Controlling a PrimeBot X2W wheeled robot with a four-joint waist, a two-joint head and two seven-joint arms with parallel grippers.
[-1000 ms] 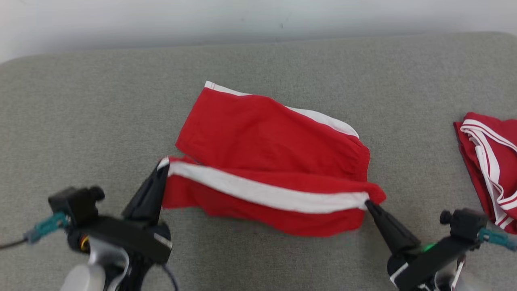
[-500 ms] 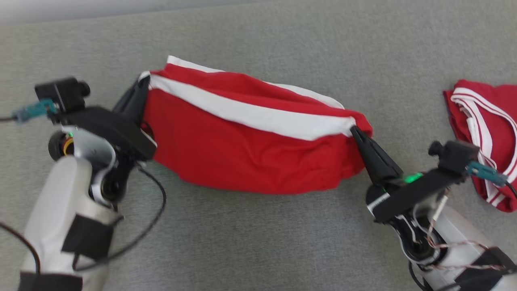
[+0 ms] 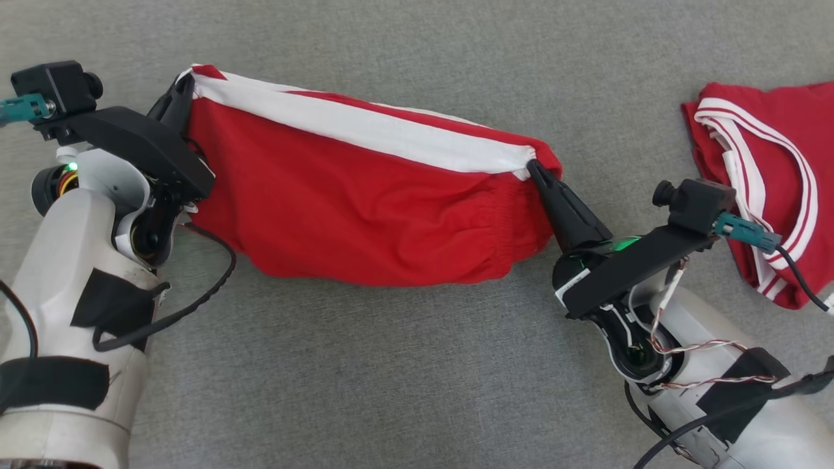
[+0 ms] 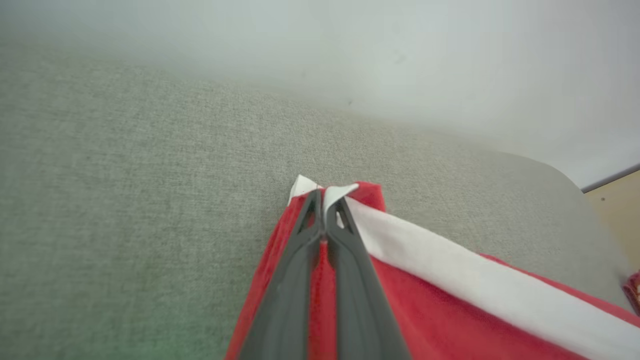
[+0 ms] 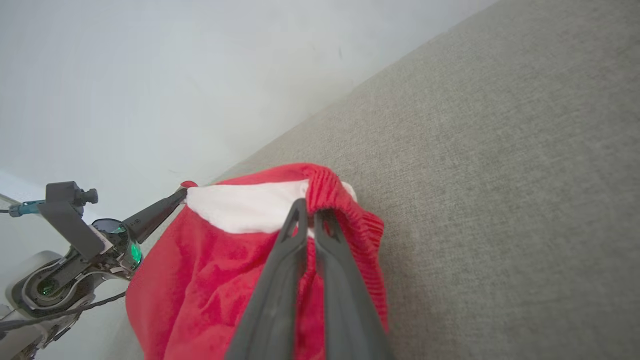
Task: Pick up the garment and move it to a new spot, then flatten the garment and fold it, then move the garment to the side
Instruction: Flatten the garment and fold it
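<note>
Left tool (image 3: 182,83) is clamped shut on one end of the red shorts (image 3: 365,202), its two dark fingers pinched together on the corner where the white stripe (image 3: 365,127) begins; the left wrist view shows the tips (image 4: 325,200) meeting over a fold of white and red cloth. Right tool (image 3: 534,166) is likewise closed on the opposite end, gripping the shorts at the gathered elastic waistband (image 3: 505,215), and in the right wrist view its fingertips (image 5: 310,210) bite into the ribbed red edge just beside the white band.

The shorts (image 5: 210,280) are held spread between the two tools over the middle of the grey fabric-covered table (image 3: 391,378). The white stripe runs nearly straight from tool to tool along the far edge, and the red body sags toward the robot below it. Whether the lower hem rests on the table cannot be told.

A second red garment with white trim (image 3: 775,169) lies folded on the table to the right, apart from the shorts and just beyond the right arm's wrist camera. A pale wall (image 4: 350,50) rises behind the table's far edge.
</note>
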